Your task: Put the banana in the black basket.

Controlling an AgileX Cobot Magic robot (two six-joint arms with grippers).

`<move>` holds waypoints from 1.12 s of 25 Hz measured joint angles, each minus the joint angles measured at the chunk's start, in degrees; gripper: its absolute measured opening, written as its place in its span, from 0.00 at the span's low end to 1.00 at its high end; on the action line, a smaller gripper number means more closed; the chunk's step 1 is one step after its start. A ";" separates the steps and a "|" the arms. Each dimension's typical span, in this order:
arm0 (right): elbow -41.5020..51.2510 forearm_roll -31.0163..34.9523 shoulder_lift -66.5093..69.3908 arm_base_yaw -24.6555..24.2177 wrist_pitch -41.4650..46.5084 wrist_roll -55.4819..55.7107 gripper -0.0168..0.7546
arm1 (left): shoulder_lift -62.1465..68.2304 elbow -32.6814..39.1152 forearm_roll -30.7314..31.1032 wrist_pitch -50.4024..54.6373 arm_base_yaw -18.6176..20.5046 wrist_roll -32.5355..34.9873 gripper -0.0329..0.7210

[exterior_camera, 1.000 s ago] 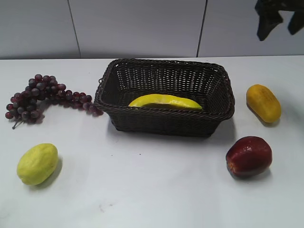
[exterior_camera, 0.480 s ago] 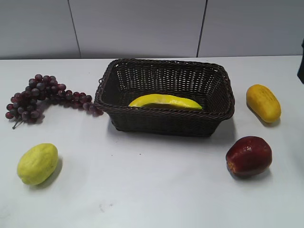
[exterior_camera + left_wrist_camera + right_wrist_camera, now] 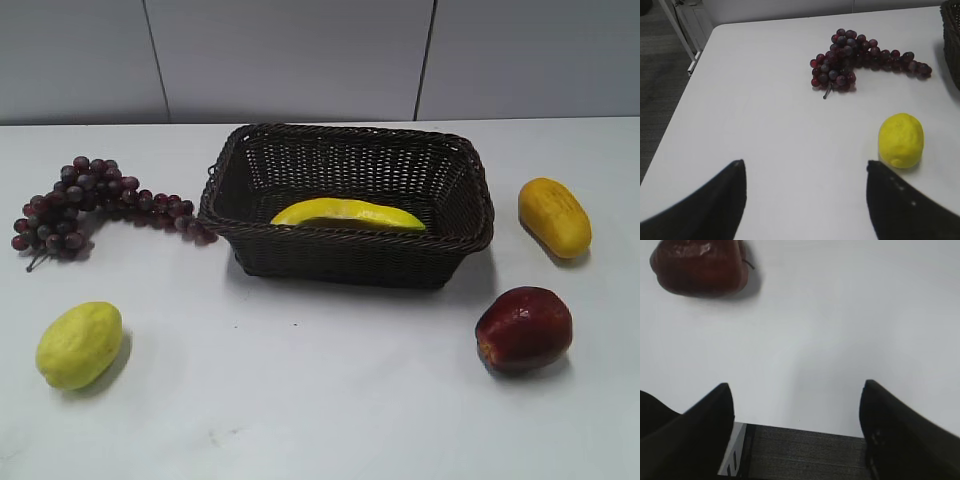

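Note:
The long yellow banana (image 3: 347,213) lies inside the black basket (image 3: 345,255), which stands at the middle of the white table; its corner also shows in the left wrist view (image 3: 952,30). No gripper shows in the exterior view. My left gripper (image 3: 805,167) is open and empty above the table's left part, near the lemon. My right gripper (image 3: 796,390) is open and empty above the table's edge, with the red apple ahead of it to the left.
A bunch of dark grapes (image 3: 90,205) (image 3: 860,60) lies left of the basket. A yellow-green lemon (image 3: 78,344) (image 3: 900,139) sits front left. A red apple (image 3: 524,328) (image 3: 699,265) sits front right. An orange-yellow oval fruit (image 3: 554,216) lies at the right.
The dark arm at the top right of the exterior view has drawn out of the picture to the right. The banana and basket have not moved.

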 joint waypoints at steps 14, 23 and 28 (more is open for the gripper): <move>15.08 0.00 -21.08 0.00 -0.41 0.36 0.79 | 0.00 0.00 0.31 0.00 0.00 0.00 0.78; 16.13 0.00 -33.55 0.00 0.09 0.37 0.79 | 0.00 0.00 0.00 0.00 0.00 0.00 0.78; 16.13 0.00 -41.17 0.00 0.12 0.37 0.79 | 0.00 0.00 0.00 0.00 0.00 0.00 0.78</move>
